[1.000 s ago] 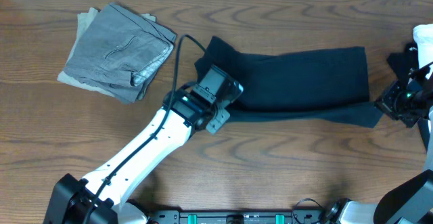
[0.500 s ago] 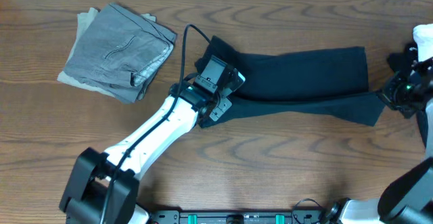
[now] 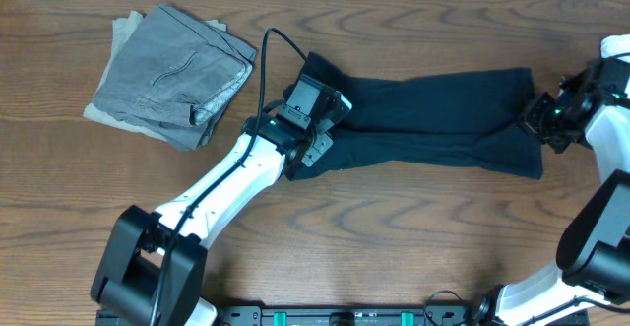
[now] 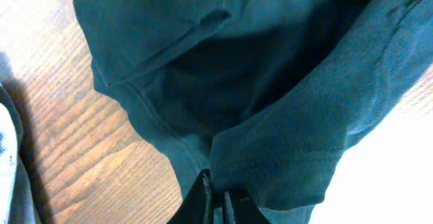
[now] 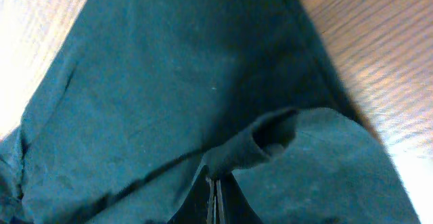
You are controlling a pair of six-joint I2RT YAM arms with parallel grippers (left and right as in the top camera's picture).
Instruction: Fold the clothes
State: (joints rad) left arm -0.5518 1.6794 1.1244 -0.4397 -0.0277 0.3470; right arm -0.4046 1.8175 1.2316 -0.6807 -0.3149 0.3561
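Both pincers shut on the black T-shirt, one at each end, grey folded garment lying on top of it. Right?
No. The grey folded garment lies on the table beside the black T-shirt, apart from its left end, not on it; the overhead view shows the gap. The left pincer and right pincer are shut on the shirt's ends.

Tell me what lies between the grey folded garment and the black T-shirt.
In the overhead view, only bare table, crossed by the left arm's black cable, separates the grey garment from the black T-shirt.
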